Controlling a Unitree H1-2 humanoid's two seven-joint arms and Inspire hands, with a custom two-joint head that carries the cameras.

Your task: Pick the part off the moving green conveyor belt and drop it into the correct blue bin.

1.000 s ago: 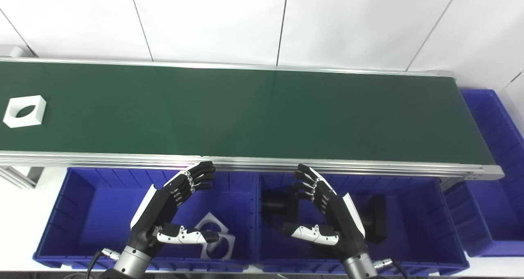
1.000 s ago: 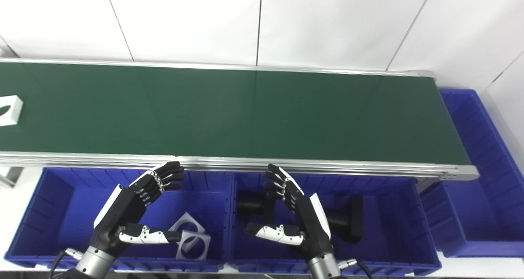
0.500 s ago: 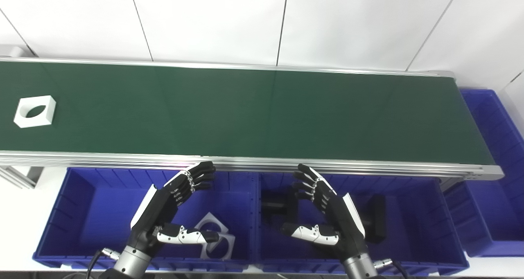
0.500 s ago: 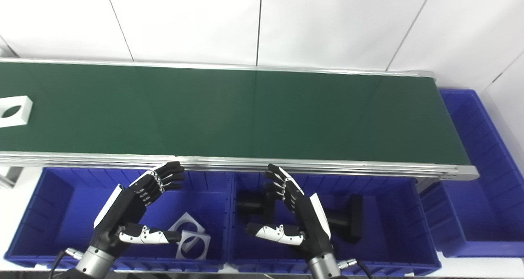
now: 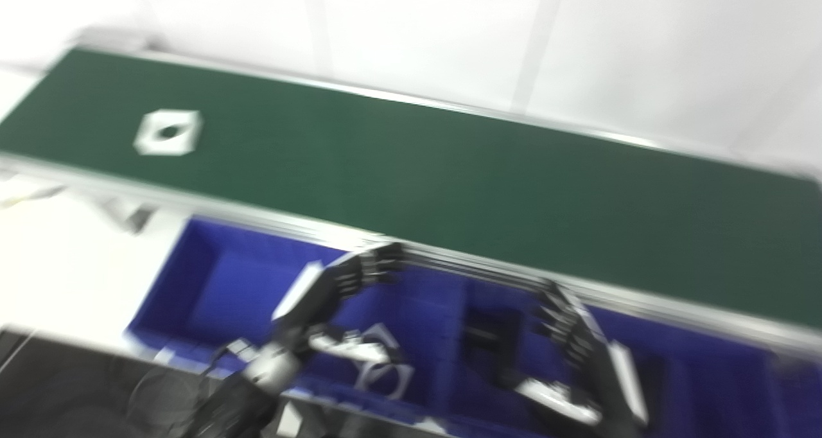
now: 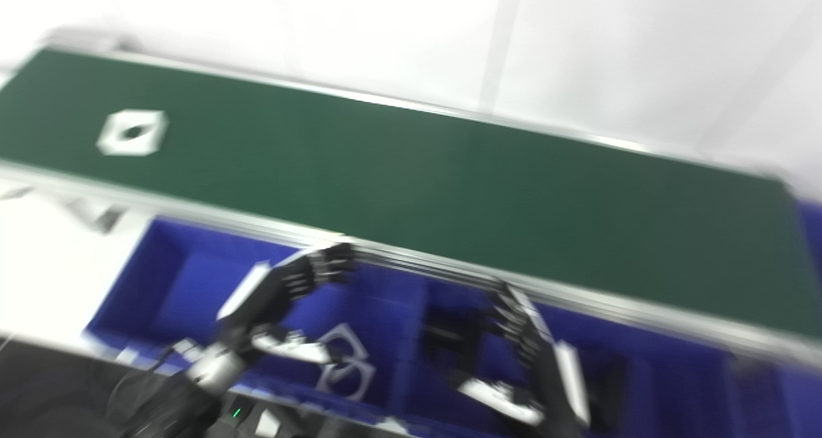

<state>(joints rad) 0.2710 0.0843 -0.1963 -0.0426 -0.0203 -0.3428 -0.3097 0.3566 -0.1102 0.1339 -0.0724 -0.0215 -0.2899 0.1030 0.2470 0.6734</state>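
Far left on the green belt (image 5: pixel 449 181) lies the white part (image 5: pixel 168 131), well apart from both hands. Left hand (image 5: pixel 327 297) & right hand (image 5: pixel 578 354) hover spread, empty, over the blue bins (image 5: pixel 212 277). I'd wait, then grab w/ the left as it nears.

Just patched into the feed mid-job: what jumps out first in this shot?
The long green conveyor belt cuts slantwise across the blurred picture, with one white square part, a hole in its middle, lying alone near the belt's left end. Below the belt, the left hand and right hand hover open over blue bins, nowhere near the part.
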